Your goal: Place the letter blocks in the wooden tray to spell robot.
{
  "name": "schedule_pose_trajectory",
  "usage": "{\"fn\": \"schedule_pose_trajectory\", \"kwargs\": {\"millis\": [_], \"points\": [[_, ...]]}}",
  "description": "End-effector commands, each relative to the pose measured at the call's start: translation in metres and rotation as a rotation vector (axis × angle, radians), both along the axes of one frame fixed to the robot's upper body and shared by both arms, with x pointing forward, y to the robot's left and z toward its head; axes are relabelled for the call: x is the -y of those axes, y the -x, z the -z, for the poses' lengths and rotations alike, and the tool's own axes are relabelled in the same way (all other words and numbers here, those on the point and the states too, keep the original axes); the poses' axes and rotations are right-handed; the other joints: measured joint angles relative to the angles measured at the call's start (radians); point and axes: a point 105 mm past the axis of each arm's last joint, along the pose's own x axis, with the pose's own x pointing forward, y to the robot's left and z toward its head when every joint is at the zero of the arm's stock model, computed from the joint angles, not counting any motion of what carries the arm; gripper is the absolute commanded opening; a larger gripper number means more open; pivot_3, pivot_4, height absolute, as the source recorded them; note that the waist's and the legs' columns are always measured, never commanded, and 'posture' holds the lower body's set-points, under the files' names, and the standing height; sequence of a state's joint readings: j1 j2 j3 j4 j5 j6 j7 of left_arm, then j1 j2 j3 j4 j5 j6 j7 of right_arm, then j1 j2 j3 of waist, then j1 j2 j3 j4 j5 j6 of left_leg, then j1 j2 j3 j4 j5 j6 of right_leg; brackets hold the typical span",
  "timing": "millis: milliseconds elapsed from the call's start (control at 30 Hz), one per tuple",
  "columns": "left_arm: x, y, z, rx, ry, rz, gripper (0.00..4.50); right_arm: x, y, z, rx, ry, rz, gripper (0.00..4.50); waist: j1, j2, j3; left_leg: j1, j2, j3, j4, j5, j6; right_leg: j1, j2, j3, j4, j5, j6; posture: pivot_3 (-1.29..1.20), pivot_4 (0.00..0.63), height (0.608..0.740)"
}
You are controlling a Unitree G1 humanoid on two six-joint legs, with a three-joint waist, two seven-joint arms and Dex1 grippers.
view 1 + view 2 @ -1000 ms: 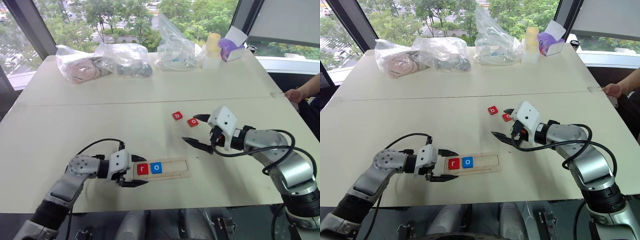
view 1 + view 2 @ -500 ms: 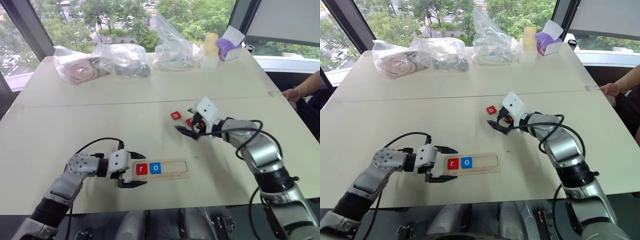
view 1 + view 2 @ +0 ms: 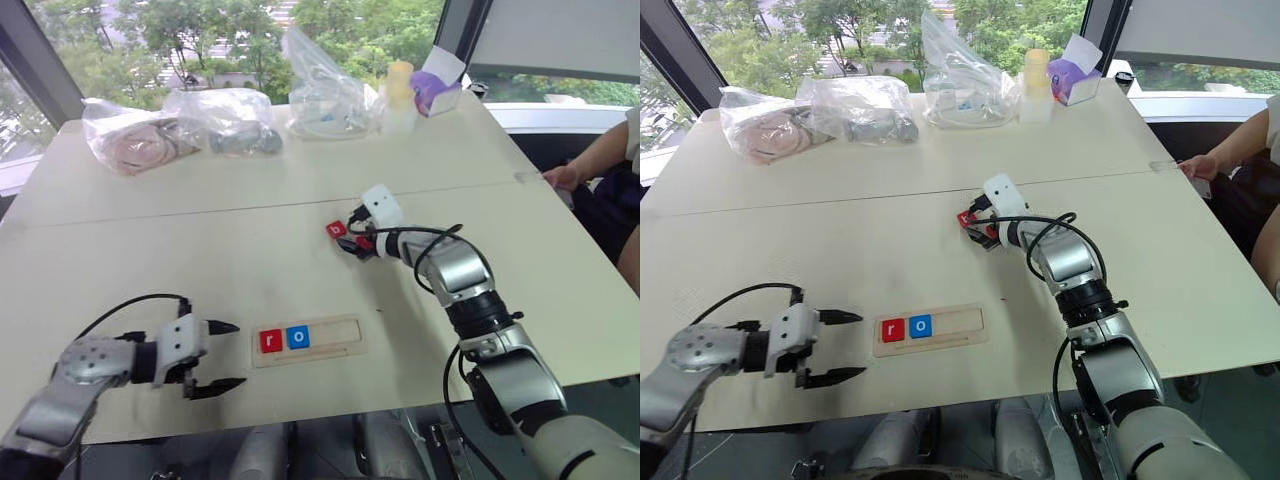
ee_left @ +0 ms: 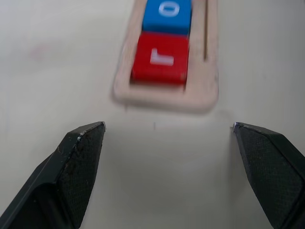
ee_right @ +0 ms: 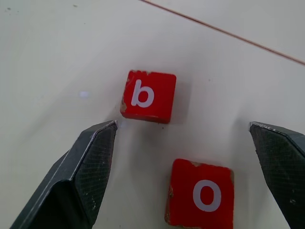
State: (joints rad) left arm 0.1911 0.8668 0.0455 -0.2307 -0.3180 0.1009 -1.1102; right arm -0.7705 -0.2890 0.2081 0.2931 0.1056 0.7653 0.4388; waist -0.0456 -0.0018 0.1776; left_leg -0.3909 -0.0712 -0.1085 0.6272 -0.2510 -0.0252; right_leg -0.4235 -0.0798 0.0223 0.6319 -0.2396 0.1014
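The wooden tray (image 3: 340, 333) lies near the table's front edge. A red r block (image 3: 270, 341) and a blue o block (image 3: 298, 337) sit side by side at its left end. My left gripper (image 3: 238, 354) is open and empty, a short way left of the tray, pointing at it. In the left wrist view the r block (image 4: 160, 58) lies beyond my open left gripper (image 4: 168, 125). Farther back, a red b block (image 5: 148, 96) and a red o block (image 5: 201, 193) lie loose on the table. My right gripper (image 5: 182, 125) is open over them, one finger on either side.
Several plastic bags (image 3: 235, 120) stand along the far edge, with a pale bottle (image 3: 400, 85) and a purple box (image 3: 437, 85). A person's hand (image 3: 560, 178) rests on the table's right edge. A seam (image 3: 200, 210) runs across the tabletop.
My left gripper has drawn back to the left, away from the tray's end. My right gripper has reached forward and down to the loose red b and o blocks. The camera view has shifted.
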Motion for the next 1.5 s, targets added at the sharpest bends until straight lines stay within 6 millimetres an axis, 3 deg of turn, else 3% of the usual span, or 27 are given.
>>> {"fn": "schedule_pose_trajectory", "kwargs": {"millis": [33, 200, 467, 567, 700, 733, 833, 933, 1033, 1200, 1333, 1500], "points": [[0.002, -0.004, -0.023, 0.037, 0.076, -0.049, 4.48, -0.018, -0.004, -0.019, 0.065, -0.018, -0.050, 4.50, 0.002, 0.000, 0.000, 0.000, 0.000, 0.000, 0.000, 0.000, 0.000, 0.000, 0.000, 0.000, 0.000, 0.000, 0.000, 0.00, 0.150, 0.740], [0.008, -0.006, -0.036, 0.035, 0.161, -0.087, 4.48, -0.031, -0.007, -0.018, 0.068, -0.022, -0.065, 4.50, 0.003, -0.001, 0.000, -0.001, -0.001, 0.000, 0.002, 0.000, 0.000, 0.000, 0.000, 0.000, 0.000, 0.000, 0.000, 0.00, 0.150, 0.740], [0.017, -0.011, -0.060, 0.069, 0.255, -0.105, 4.48, -0.031, -0.011, -0.004, 0.010, 0.027, -0.022, 4.50, 0.002, 0.000, 0.000, -0.001, -0.001, 0.000, 0.001, 0.000, -0.001, 0.000, 0.001, 0.000, 0.000, 0.000, 0.000, 0.00, 0.150, 0.740], [0.022, -0.013, -0.070, 0.079, 0.274, -0.099, 4.50, -0.033, -0.010, -0.001, 0.000, 0.025, -0.027, 3.54, 0.001, 0.000, 0.000, -0.001, -0.001, 0.000, 0.001, 0.000, -0.001, 0.000, 0.001, 0.000, 0.000, 0.000, 0.000, 0.00, 0.150, 0.740], [0.030, -0.016, -0.081, 0.094, 0.308, -0.095, 4.50, -0.039, -0.007, -0.001, -0.003, 0.022, -0.036, 1.44, 0.002, -0.001, 0.000, -0.001, -0.001, 0.000, 0.001, 0.001, -0.001, 0.000, 0.001, 0.000, 0.000, 0.000, 0.000, 0.00, 0.150, 0.740], [0.032, -0.016, -0.081, 0.095, 0.310, -0.090, 4.50, -0.039, -0.006, -0.002, -0.001, 0.025, -0.037, 1.13, 0.002, -0.001, 0.000, -0.001, -0.001, 0.000, 0.001, 0.001, -0.001, 0.000, 0.001, 0.000, 0.000, 0.000, 0.000, 0.00, 0.150, 0.740], [0.038, -0.016, -0.083, 0.098, 0.317, -0.078, 4.50, -0.028, -0.001, -0.010, 0.021, 0.037, -0.029, 1.15, 0.004, -0.001, 0.000, -0.001, -0.001, 0.000, 0.001, 0.001, -0.001, 0.000, 0.001, 0.000, 0.000, 0.000, 0.000, 0.00, 0.150, 0.740], [0.043, -0.016, -0.084, 0.094, 0.333, -0.067, 4.50, -0.002, 0.015, -0.025, 0.045, 0.049, -0.007, 1.15, 0.013, 0.000, 0.000, -0.002, -0.001, 0.000, 0.001, 0.001, -0.001, 0.000, 0.000, -0.001, 0.000, 0.000, 0.000, 0.00, 0.150, 0.740], [0.046, -0.014, -0.081, 0.079, 0.332, -0.056, 4.50, 0.026, 0.047, -0.034, 0.006, 0.041, 0.015, 1.15, 0.026, 0.000, 0.000, -0.003, -0.002, 0.000, 0.002, 0.001, -0.001, -0.001, -0.001, -0.001, -0.001, 0.000, 0.000, 0.00, 0.150, 0.740], [0.048, -0.017, -0.078, 0.067, 0.335, -0.044, 4.50, 0.069, 0.108, -0.020, -0.148, 0.066, 0.112, 1.15, 0.033, -0.001, 0.000, -0.004, -0.001, 0.000, 0.002, 0.001, -0.001, -0.001, -0.001, -0.001, -0.001, 0.000, 0.000, 0.00, 0.150, 0.740], [0.050, -0.023, -0.079, 0.070, 0.338, -0.030, 4.50, 0.087, 0.137, -0.001, -0.247, 0.065, 0.185, 1.15, 0.032, -0.001, 0.000, -0.003, 0.000, 0.000, 0.004, 0.001, -0.001, 0.000, -0.001, -0.001, -0.001, -0.002, -0.003, 0.00, 0.150, 0.740], [0.053, -0.028, -0.079, 0.073, 0.334, -0.007, 4.50, 0.089, 0.150, 0.012, -0.281, 0.036, 0.211, 1.15, 0.033, -0.001, 0.000, -0.002, 0.000, 0.001, 0.005, 0.001, -0.001, 0.002, 0.000, -0.001, -0.001, -0.002, -0.003, 0.00, 0.150, 0.740]]}}
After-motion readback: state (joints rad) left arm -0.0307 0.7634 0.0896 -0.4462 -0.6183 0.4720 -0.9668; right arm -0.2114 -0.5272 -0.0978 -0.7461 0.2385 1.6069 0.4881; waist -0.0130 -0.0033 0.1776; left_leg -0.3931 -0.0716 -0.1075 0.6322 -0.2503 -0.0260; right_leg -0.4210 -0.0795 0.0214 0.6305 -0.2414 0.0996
